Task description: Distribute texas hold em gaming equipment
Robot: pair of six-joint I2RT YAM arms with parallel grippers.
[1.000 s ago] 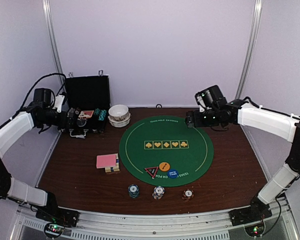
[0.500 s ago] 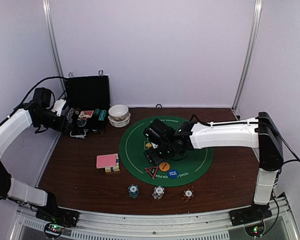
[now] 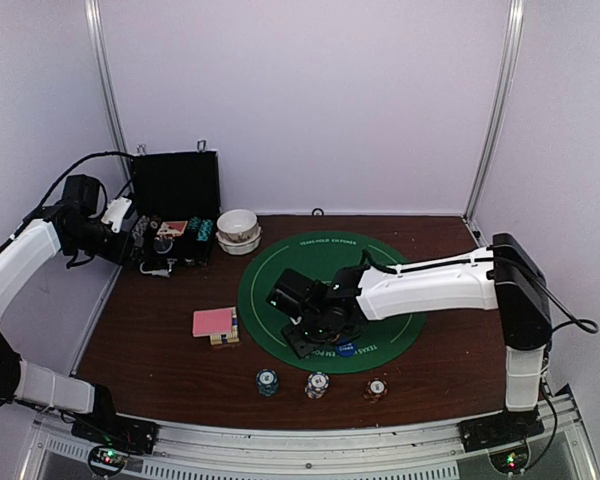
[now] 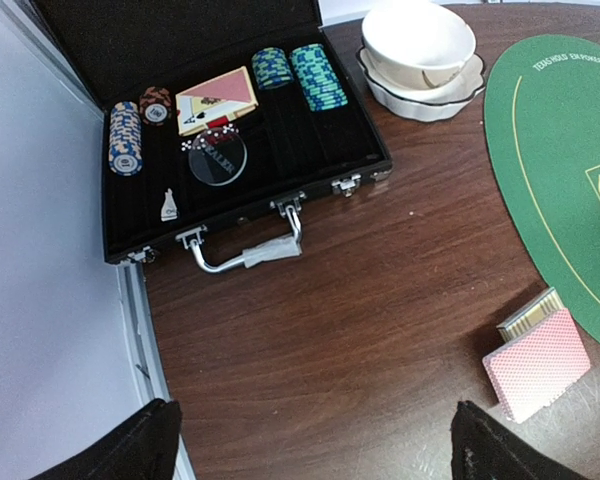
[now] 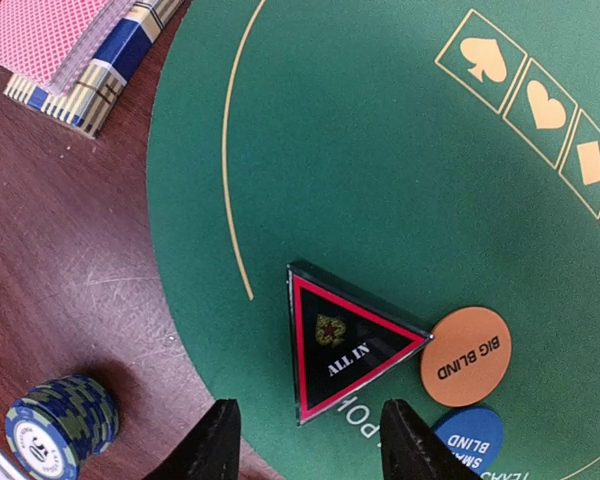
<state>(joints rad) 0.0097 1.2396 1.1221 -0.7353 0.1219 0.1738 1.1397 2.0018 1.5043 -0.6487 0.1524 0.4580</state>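
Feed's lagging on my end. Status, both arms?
Left gripper open, empty, above table near case. Right gripper open, straddling triangle marker, no grip yet. Orange button crowds triangle's corner.

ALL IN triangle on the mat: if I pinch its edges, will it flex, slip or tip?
The ALL IN triangle looks rigid and glossy with thick edges: probably stiff, possibly slippery. It lies flat on the green mat, so it should not roll or tip. Its corner appears to touch the orange BIG BLIND button, which may get nudged.
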